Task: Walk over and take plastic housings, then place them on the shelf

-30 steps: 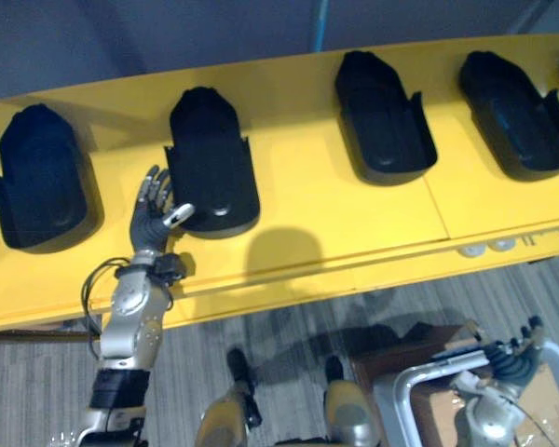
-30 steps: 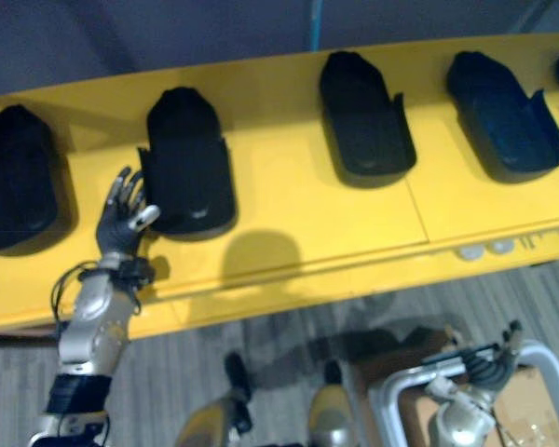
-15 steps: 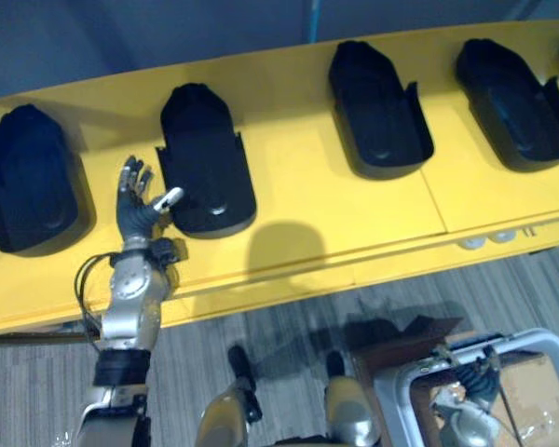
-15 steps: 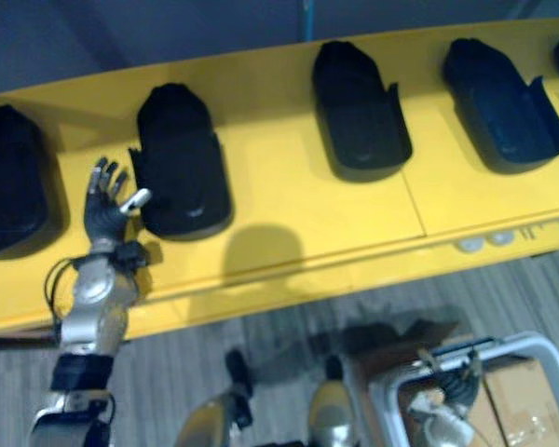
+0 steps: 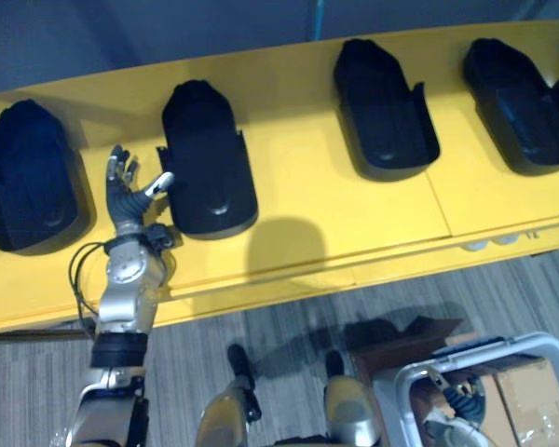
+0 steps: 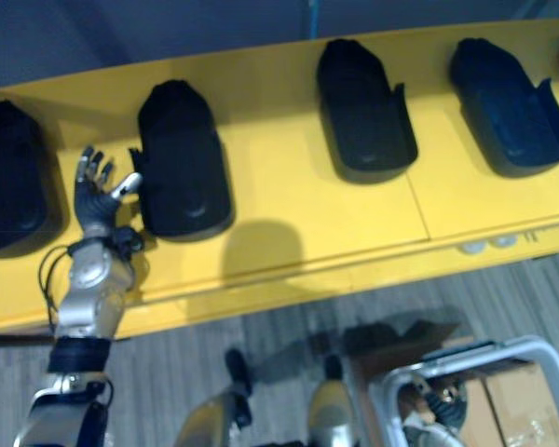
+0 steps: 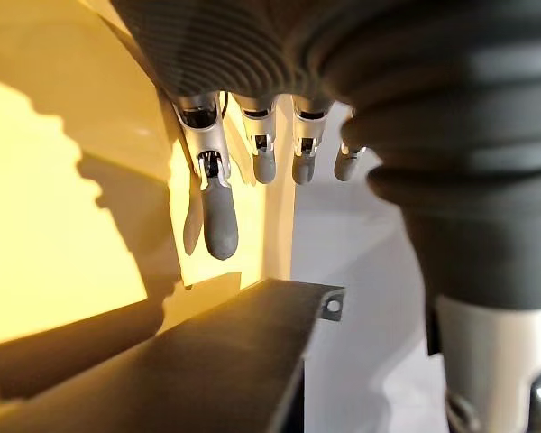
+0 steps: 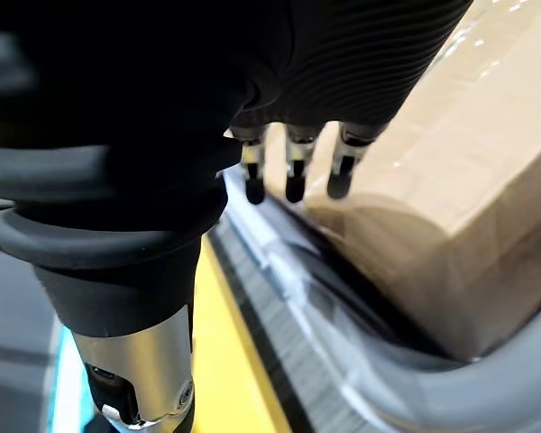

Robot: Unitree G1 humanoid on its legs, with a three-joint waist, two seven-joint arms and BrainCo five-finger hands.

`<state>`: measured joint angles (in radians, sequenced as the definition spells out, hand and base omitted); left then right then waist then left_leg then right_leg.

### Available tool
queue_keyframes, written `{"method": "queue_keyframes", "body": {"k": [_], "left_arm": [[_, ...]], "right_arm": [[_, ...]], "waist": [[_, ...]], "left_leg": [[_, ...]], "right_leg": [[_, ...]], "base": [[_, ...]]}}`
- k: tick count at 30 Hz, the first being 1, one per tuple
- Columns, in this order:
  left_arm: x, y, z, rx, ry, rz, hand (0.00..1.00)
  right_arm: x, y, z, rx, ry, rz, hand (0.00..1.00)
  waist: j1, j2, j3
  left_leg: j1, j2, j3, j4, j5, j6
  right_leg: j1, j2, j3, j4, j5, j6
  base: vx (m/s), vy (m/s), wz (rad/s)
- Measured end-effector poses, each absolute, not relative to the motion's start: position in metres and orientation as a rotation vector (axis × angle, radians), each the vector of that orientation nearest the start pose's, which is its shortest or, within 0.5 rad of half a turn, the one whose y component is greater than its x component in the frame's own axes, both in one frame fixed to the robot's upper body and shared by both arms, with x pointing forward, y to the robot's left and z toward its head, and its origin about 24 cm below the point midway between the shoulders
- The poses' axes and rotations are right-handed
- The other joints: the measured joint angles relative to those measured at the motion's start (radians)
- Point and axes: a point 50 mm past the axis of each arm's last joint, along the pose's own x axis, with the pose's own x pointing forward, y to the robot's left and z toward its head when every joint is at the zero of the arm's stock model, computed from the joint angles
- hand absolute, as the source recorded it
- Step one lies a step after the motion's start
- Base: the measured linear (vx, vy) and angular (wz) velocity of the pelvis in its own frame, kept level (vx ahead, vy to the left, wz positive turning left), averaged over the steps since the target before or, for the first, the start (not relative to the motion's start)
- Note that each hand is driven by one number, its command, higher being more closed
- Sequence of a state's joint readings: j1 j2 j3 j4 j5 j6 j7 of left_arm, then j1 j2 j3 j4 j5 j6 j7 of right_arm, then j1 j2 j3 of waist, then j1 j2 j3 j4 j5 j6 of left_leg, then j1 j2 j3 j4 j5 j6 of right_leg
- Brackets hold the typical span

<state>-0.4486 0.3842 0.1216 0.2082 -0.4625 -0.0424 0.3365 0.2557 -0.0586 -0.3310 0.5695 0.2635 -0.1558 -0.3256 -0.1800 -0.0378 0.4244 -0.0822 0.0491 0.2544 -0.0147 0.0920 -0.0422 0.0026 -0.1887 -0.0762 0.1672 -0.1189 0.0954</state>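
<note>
Several black plastic housings lie in a row on the yellow shelf (image 5: 335, 214). My left hand (image 5: 126, 200) is raised over the shelf between the leftmost housing (image 5: 28, 177) and the second housing (image 5: 205, 158). It is open, its fingers (image 7: 218, 207) spread and straight, with the thumb close to the second housing's left wall and nothing held. Two more housings (image 5: 382, 112) (image 5: 522, 102) sit further right. My right hand (image 5: 456, 402) hangs low at the lower right, inside a cart frame, its fingers (image 8: 293, 171) relaxed and empty above a cardboard box (image 8: 451, 180).
A grey tubular cart frame (image 5: 475, 358) with the cardboard box (image 5: 531, 391) in it stands on the striped grey floor at the lower right. The shelf's front edge (image 5: 354, 275) runs across the view. Bare yellow surface lies between the second and third housings.
My left hand has drawn back to the left, off the second housing's side. My right hand has sunk lower into the cart frame.
</note>
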Motion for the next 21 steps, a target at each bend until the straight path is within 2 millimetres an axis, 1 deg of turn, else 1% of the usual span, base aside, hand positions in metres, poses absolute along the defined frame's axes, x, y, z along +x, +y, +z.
{"method": "queue_keyframes", "body": {"k": [2,7,11,14,16,21], "left_arm": [[0.323,0.254,0.150,-0.184,-0.305,0.420,0.00],[0.318,0.264,0.148,-0.184,-0.302,0.464,0.00],[0.310,0.274,0.143,-0.186,-0.299,0.497,0.00],[0.305,0.274,0.143,-0.181,-0.306,0.495,0.00],[0.303,0.274,0.143,-0.179,-0.308,0.494,0.00],[0.302,0.275,0.143,-0.178,-0.302,0.492,0.00]], "right_arm": [[0.101,-0.263,-0.106,0.144,0.642,-0.859,0.00],[0.092,-0.267,-0.111,0.209,0.672,-0.918,0.00],[0.078,-0.270,-0.119,0.256,0.720,-0.971,0.00],[0.072,-0.270,-0.122,0.265,0.747,-0.993,0.00],[0.071,-0.270,-0.123,0.267,0.750,-0.993,0.00],[0.067,-0.270,-0.125,0.282,0.760,-1.012,0.00]], "waist": [[0.000,0.000,0.000],[0.003,0.001,0.000],[0.003,0.002,0.001],[0.006,0.002,0.001],[0.006,0.003,0.001],[0.012,0.008,0.001]], "left_leg": [[0.000,0.001,0.000,0.000,0.000,0.000],[0.001,0.001,-0.001,0.000,-0.002,-0.003],[0.015,0.001,0.000,-0.011,-0.002,-0.006],[0.014,0.002,-0.002,-0.013,-0.002,-0.007],[0.014,0.002,-0.002,-0.013,-0.003,-0.008],[0.014,0.003,-0.003,-0.013,-0.006,-0.011]], "right_leg": [[0.000,0.001,0.000,0.000,0.000,0.000],[0.002,0.001,-0.002,0.001,-0.001,-0.002],[0.009,0.002,-0.003,0.001,-0.006,-0.009],[0.009,0.003,-0.004,0.001,-0.007,-0.011],[0.009,0.003,-0.004,0.001,-0.007,-0.011],[0.010,0.004,-0.004,0.002,-0.007,-0.010]], "base": [[0.00,0.000,0.00],[0.00,0.000,0.00],[0.00,0.000,0.00],[0.01,-0.004,0.01],[0.00,0.000,0.00],[0.00,0.000,0.00]]}}
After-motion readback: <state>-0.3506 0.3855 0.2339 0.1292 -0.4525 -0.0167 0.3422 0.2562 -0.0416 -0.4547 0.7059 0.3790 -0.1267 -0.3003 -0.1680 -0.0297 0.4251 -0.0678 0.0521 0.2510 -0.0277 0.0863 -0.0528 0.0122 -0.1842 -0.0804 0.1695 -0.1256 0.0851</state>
